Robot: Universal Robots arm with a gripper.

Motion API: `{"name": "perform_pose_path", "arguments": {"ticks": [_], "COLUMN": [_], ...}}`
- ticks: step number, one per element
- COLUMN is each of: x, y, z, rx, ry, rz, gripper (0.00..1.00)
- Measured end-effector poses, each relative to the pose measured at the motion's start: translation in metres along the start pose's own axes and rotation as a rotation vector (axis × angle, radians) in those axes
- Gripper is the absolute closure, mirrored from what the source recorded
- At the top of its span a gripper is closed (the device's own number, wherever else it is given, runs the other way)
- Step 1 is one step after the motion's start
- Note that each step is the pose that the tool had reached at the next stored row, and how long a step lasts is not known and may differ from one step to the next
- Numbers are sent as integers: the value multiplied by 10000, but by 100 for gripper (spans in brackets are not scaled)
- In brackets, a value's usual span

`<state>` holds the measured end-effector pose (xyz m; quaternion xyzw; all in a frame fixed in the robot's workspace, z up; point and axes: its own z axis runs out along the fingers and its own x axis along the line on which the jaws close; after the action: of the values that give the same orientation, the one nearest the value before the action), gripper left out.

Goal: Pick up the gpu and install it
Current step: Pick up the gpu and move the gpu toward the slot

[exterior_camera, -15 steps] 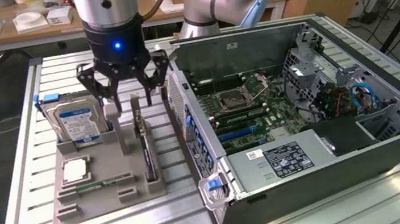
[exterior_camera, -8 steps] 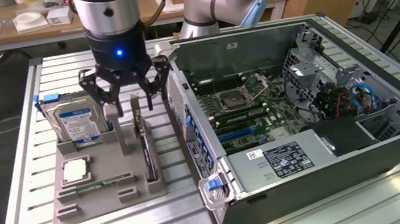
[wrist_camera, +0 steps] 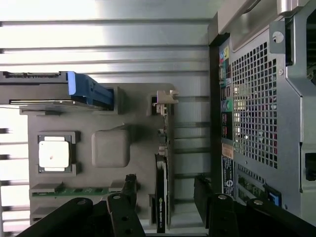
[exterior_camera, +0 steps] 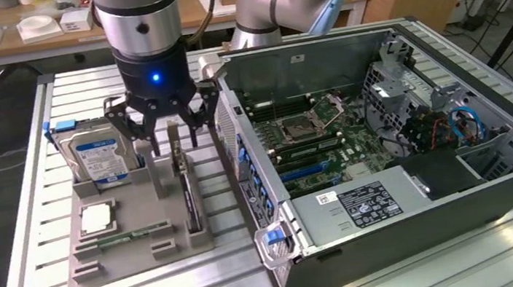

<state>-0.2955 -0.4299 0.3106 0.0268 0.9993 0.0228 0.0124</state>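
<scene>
Black fingers (wrist_camera: 129,190) of my end effector (wrist_camera: 165,195) sit closest to the wrist lens, spread wide and released, gripping nothing. The gpu (wrist_camera: 161,163) runs edge-on through the gap between them. In the exterior view my end effector (exterior_camera: 170,136) hovers left of centre in the frame, just above the gpu (exterior_camera: 187,196). The card stands upright in a slot of the grey holder (exterior_camera: 132,250) on the counter (exterior_camera: 30,215), along the holder's side nearest the open computer case (exterior_camera: 388,171). The hard drive (exterior_camera: 100,159) stands in the same holder, toward the exterior view's left.

I judge the step in hand to be the grasp. To do it well I should keep the card centred between the fingers and square to its two flat faces. I should also come straight down, so that one finger clears the hard drive and the other clears the case wall. Closing on the black cooler (wrist_camera: 159,207) rather than the metal bracket (wrist_camera: 165,96) would likely hold steadier. An off-centre close could tilt the card in its slot.
</scene>
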Motion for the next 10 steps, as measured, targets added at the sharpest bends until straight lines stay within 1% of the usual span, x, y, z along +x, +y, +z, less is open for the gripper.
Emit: {"name": "perform_pose_path", "arguments": {"ticks": [10], "x": [0], "y": [-50], "z": [138], "rx": [1], "ry": [1], "rz": [1], "gripper": [41]}}
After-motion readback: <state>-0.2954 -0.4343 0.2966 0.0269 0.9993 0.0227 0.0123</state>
